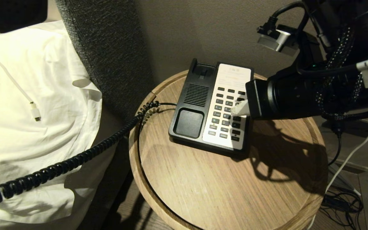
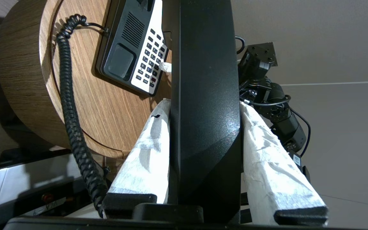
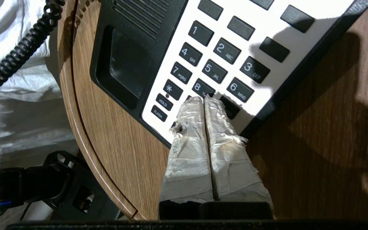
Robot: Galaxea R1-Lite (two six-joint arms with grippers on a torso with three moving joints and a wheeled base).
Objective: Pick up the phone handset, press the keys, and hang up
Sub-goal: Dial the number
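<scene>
With the left claw [image 2: 204, 105] pinching the phone handset [image 2: 204, 95] clear of the bench [image 1: 222, 179], you hold the right claw [image 3: 204, 102] at a slant, tips pressed together, just above the keys [image 3: 214, 70] near 8.

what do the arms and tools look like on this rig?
Both tools have long tapered fingers wrapped in white crinkled tape on black bases: right tool, left tool. The right arm is glossy black and cylindrical, draped with black cables and braided black-and-white sleeving, with a silver camera module clamped above the wrist.
</scene>
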